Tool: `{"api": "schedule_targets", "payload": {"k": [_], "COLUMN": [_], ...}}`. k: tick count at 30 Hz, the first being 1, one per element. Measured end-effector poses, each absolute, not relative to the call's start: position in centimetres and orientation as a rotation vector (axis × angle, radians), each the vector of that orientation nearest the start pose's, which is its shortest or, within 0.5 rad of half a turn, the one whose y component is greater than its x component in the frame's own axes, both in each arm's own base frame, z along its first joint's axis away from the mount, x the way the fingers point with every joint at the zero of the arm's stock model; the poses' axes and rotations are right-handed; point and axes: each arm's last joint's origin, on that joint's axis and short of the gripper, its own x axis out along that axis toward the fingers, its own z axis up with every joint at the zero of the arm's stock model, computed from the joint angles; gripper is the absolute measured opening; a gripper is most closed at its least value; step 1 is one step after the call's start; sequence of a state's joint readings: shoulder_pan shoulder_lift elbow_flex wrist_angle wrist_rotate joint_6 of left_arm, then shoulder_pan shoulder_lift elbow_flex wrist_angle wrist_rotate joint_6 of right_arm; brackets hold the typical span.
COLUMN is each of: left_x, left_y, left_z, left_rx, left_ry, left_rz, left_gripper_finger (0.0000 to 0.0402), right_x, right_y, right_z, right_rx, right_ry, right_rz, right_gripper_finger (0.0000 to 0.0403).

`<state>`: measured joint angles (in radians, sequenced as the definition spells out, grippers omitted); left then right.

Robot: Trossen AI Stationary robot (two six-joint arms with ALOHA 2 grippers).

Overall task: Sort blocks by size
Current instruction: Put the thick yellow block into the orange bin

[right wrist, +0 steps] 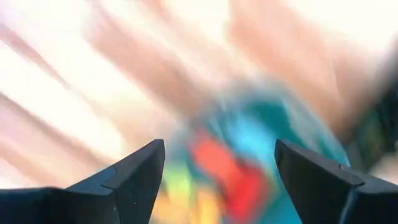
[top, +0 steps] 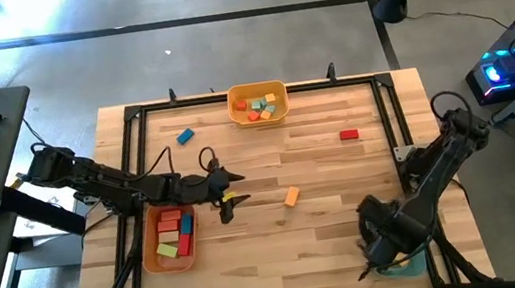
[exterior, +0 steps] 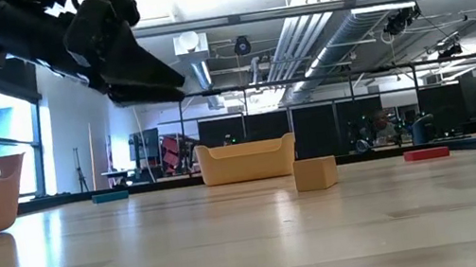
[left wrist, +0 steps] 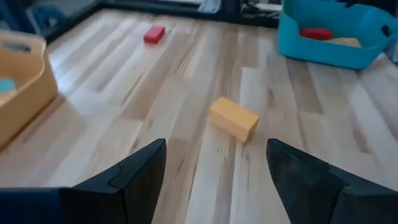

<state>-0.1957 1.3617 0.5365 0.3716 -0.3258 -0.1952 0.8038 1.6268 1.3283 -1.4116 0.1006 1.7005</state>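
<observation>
Three blocks lie loose on the table (top: 332,245): an orange block (top: 291,197) near the middle, a red block (top: 348,134) farther off to the right, and a blue block (top: 185,135) at the far left. The rest already sit in bins: several in the yellow bin (top: 260,115) at the far edge, a few in the orange bin (top: 149,252) at the near left, and some in the teal bin (top: 411,266) at the near right corner.

The left tool (top: 228,201) hangs above the wood just left of the orange block, its fingers spread with nothing between them, and its wrist camera looks straight at that block; it seems lined up to take it next. The right tool (top: 377,258) hovers over the teal bin with its fingers apart and empty, likely placed there for a drop into that bin.
</observation>
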Motion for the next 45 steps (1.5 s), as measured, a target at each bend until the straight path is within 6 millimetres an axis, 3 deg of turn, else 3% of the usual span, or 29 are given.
{"api": "schedule_targets", "payload": {"k": [5,10,13,22,32,39,45], "left_x": [26.3,27.5,29.0,35.2,40.3,41.6,41.3], "left_y": [-4.8,-6.6,-7.3,-9.0,-7.9,-5.8,-5.1], "left_z": [18.6,18.0,17.4,13.6,11.0,10.1,9.6], "left_rx": [-0.044,0.013,0.007,-0.029,0.018,-0.056,-0.093], "left_ry": [0.327,0.255,0.253,0.334,0.395,0.514,0.558], "left_rz": [0.126,0.121,0.157,0.153,0.163,0.129,0.214], "left_gripper_finger": [0.0264,0.0264,0.0264,0.0264,0.0273,0.0307,0.031], "right_x": [22.0,24.8,26.1,27.2,26.4,25.9,25.9], "right_y": [19.6,19.9,19.4,16.7,18.0,18.7,18.7], "right_z": [26.0,23.7,21.9,19.1,19.5,19.6,19.5], "right_rx": [0.386,0.219,0.167,0.118,0.058,0.065,0.091], "right_ry": [0.891,0.527,0.394,0.25,0.239,0.219,0.213], "right_rz": [-0.654,-0.54,-0.531,-0.605,-0.572,-0.566,-0.572], "right_gripper_finger": [0.0301,0.0302,0.0302,0.0303,0.0303,0.0303,0.0303]}}
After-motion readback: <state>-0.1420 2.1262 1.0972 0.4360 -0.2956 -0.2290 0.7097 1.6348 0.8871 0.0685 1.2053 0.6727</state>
